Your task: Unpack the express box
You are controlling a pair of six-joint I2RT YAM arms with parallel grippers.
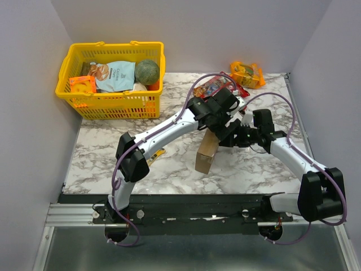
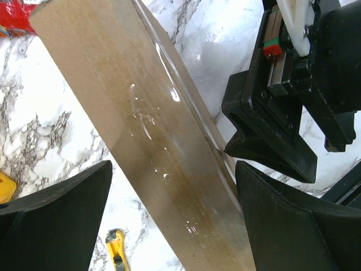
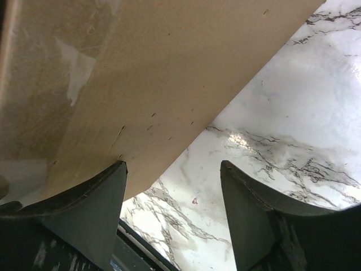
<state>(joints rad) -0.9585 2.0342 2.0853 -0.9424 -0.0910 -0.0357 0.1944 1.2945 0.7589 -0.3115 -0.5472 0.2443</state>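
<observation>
express box (image 2: pixel 163 147) edgewise between left fingers (image 2: pixel 56 226)

White grey-veined marble table (image 1: pixel 96 164): yellow plastic basket (image 1: pixel 113 104) at ten o'clock, orange snack packet (image 1: pixel 246 74) at one, red snack packet (image 1: pixel 211 86) at twelve, brown cardboard box (image 1: pixel 206 153) held on edge above the centre, small yellow cutter (image 1: pixel 157 153) at its nine.

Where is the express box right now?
In the top external view, the express box is held on edge above the table, just right of centre, beneath the left end effector, which straddles it.
</observation>
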